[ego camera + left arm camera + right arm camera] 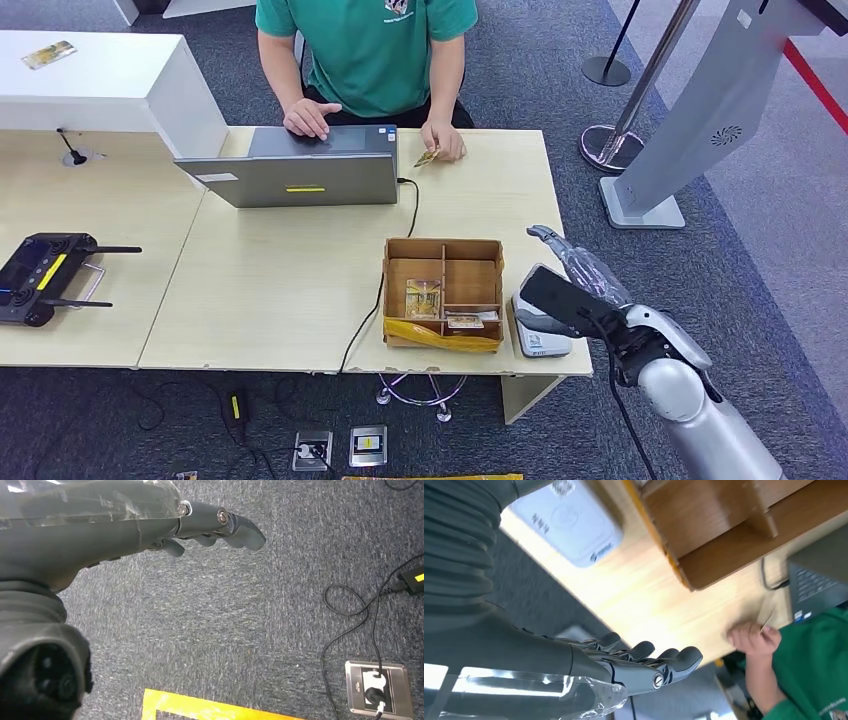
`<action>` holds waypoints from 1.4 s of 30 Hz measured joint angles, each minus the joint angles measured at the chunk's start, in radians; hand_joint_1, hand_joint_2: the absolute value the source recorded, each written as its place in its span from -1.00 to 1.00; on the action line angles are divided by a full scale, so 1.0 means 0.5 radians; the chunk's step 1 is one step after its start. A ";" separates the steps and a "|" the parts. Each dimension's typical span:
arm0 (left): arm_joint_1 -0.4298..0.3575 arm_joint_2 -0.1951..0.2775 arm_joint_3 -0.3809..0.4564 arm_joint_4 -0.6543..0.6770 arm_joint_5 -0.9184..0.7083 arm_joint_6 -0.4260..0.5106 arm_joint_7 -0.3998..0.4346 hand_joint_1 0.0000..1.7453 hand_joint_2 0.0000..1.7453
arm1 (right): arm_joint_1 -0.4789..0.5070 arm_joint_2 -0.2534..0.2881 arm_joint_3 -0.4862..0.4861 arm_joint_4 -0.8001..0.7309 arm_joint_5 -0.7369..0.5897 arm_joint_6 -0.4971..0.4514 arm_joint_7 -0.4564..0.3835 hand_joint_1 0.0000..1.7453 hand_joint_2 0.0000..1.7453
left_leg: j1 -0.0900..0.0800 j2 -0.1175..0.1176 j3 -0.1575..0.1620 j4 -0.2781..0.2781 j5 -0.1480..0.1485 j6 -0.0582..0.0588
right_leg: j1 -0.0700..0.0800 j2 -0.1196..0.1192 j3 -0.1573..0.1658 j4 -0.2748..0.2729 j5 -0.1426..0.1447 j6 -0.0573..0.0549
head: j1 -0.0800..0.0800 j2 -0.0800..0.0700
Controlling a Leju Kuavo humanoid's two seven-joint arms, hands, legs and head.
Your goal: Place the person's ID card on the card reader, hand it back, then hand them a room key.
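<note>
— Where is the ID card [427, 157]?

— At the far edge of the light wooden table [270, 290], pinched in a hand of the person [368, 50] in the green shirt, just right of the grey laptop [300, 178]. Their other hand rests on the laptop's keyboard. In the right wrist view the same hand shows with the thin card [768, 620] edge-on.

— And the card reader [540, 335]?

— A white, flat device at the near right end of the table, just right of the wooden compartment box [443, 292]. Part of it is hidden by the robot's wrist. The right wrist view shows its white top [569, 522] with a printed symbol.

— What about the right hand [572, 265]?

— It hovers above the table's right edge, near the reader, fingers [674, 661] extended and slightly apart, holding nothing.

— The left hand [150, 520]?

— It hangs over the dark grey carpet [250, 620], fingers stretched forward, nothing in them. A floor socket [377, 687] with a black cable plugged in lies to one side.

— Room keys?

— Two cards lie in the near compartments of the box: one in the left compartment [424, 299], a smaller one [463, 321] beside it. I cannot tell whether they are keys.

— Anything else?

— A black remote controller [45, 277] with antennas on the near left table, and a black cable [385, 275] from the laptop running over the near edge.
</note>
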 joint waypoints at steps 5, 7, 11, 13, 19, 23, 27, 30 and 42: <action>-0.003 0.000 -0.001 0.000 -0.010 0.001 0.000 -1.00 -1.00 | 0.000 0.001 0.130 -0.084 0.655 -0.029 -0.013 -1.00 1.00 | 0.000 0.000 0.000 0.000 0.000 0.000 | 0.000 0.000 0.000 0.000 0.000 0.000 | 0.000 0.000; -0.003 -0.001 -0.001 0.000 -0.015 0.001 0.000 -1.00 -1.00 | 0.000 0.004 0.185 -0.127 0.792 -0.025 -0.013 -1.00 1.00 | 0.000 0.000 0.000 0.000 0.000 0.000 | 0.000 0.000 0.000 0.000 0.000 0.000 | 0.000 0.000; -0.004 -0.003 -0.002 0.000 -0.017 0.001 0.000 -1.00 -1.00 | 0.004 0.011 0.280 -0.212 0.893 -0.004 -0.002 -1.00 1.00 | 0.000 0.000 0.000 0.000 0.000 0.000 | 0.000 0.000 0.000 0.000 0.000 0.000 | 0.000 0.000; -0.004 -0.005 -0.002 0.000 -0.017 0.000 0.000 -1.00 -1.00 | 0.006 0.014 0.318 -0.242 0.908 0.013 0.003 -1.00 1.00 | 0.000 0.000 0.000 0.000 0.000 0.000 | 0.000 0.000 0.000 0.000 0.000 0.000 | 0.000 0.000; -0.004 -0.005 -0.002 0.000 -0.017 -0.004 -0.007 -1.00 -1.00 | 0.009 0.021 0.395 -0.336 0.857 0.139 0.057 -1.00 1.00 | 0.000 0.000 0.000 0.000 0.000 0.000 | 0.000 0.000 0.000 0.000 0.000 0.000 | 0.000 0.000; -0.004 -0.005 -0.002 0.000 -0.014 -0.004 -0.009 -1.00 -1.00 | 0.017 0.021 0.426 -0.397 0.806 0.195 0.090 -1.00 1.00 | 0.000 0.000 0.000 0.000 0.000 0.000 | 0.000 0.000 0.000 0.000 0.000 0.000 | 0.000 0.000; -0.004 -0.005 -0.002 0.000 -0.011 -0.004 -0.009 -1.00 -1.00 | 0.022 0.021 0.442 -0.443 0.783 0.212 0.107 -1.00 1.00 | 0.000 0.000 0.000 0.000 0.000 0.000 | 0.000 0.000 0.000 0.000 0.000 0.000 | 0.000 0.000; -0.004 -0.005 -0.002 0.000 -0.009 -0.004 -0.009 -1.00 -1.00 | 0.022 0.021 0.455 -0.453 0.782 0.210 0.110 -1.00 1.00 | 0.000 0.000 0.000 0.000 0.000 0.000 | 0.000 0.000 0.000 0.000 0.000 0.000 | 0.000 0.000; -0.006 -0.006 -0.002 0.000 0.001 0.000 -0.009 -1.00 -1.00 | 0.022 0.054 0.567 -0.397 0.999 0.015 0.072 -1.00 1.00 | 0.000 0.000 -0.002 0.000 0.000 0.000 | 0.000 0.000 -0.001 0.000 0.000 0.000 | 0.000 0.000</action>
